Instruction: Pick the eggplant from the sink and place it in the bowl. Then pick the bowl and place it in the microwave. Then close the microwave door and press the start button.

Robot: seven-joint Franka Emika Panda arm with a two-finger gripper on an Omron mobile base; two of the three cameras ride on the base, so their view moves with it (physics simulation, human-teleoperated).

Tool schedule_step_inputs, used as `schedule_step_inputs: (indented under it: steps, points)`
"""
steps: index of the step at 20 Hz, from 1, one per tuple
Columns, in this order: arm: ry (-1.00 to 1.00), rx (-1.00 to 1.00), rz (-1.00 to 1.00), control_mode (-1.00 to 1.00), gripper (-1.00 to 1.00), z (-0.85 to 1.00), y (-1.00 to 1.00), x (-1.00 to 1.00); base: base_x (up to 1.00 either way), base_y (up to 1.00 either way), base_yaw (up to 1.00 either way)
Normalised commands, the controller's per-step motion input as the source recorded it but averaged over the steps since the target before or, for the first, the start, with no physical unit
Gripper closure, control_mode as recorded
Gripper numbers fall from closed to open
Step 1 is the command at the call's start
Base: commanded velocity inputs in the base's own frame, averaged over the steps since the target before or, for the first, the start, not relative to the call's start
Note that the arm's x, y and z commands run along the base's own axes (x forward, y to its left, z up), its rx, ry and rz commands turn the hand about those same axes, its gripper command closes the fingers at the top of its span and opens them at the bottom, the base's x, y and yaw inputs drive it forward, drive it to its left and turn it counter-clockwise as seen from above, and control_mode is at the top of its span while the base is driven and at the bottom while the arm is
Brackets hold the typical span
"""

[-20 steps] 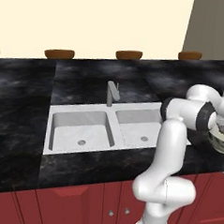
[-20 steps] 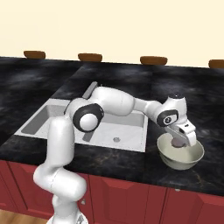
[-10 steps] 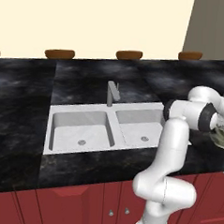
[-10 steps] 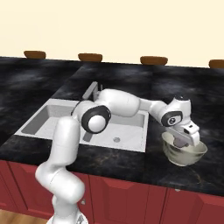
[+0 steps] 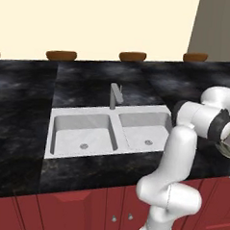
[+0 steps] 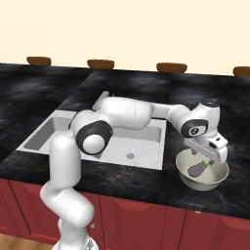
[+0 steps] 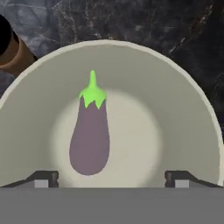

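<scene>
The eggplant (image 7: 89, 140), purple with a green stem, lies loose on the floor of the cream bowl (image 7: 183, 96). My gripper (image 7: 111, 179) hangs just above it, open, with one fingertip on each side and nothing between them. From the right base view the eggplant (image 6: 197, 169) rests in the bowl (image 6: 215, 181) on the black counter right of the sink (image 6: 136, 146), under the gripper (image 6: 209, 157). In the left base view the bowl (image 5: 228, 148) peeks out behind the arm, right of the sink (image 5: 116, 119). The microwave and its door are out of view.
A grey faucet (image 5: 114, 95) stands behind the sink's divider. Brown rounded shapes (image 5: 61, 55) line the counter's back edge, and one (image 7: 13, 52) lies near the bowl. The bowl sits close to the counter's front edge, above red cabinets (image 6: 146, 215).
The jaws have opened and let go of the eggplant, which now lies in the bowl. The hand has stayed over the bowl.
</scene>
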Motion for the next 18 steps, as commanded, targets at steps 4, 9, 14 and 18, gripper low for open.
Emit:
schedule_step_inputs:
  steps: [4,9,14,18]
  points:
    - [-0.01,-0.07,0.26,-1.0,-1.0,0.05,0.83,-0.79,0.0,0.0,0.0]
    - [0.0,-0.11,0.37,-1.0,-1.0,0.29,0.96,-0.14,0.0,0.0,0.0]
    - [0.05,-0.08,0.23,-1.0,-1.0,-0.03,0.32,0.0,0.0,0.0,0.0]
    - [0.09,-0.05,0.16,-1.0,-1.0,-0.33,0.01,0.0,0.0,0.0,0.0]
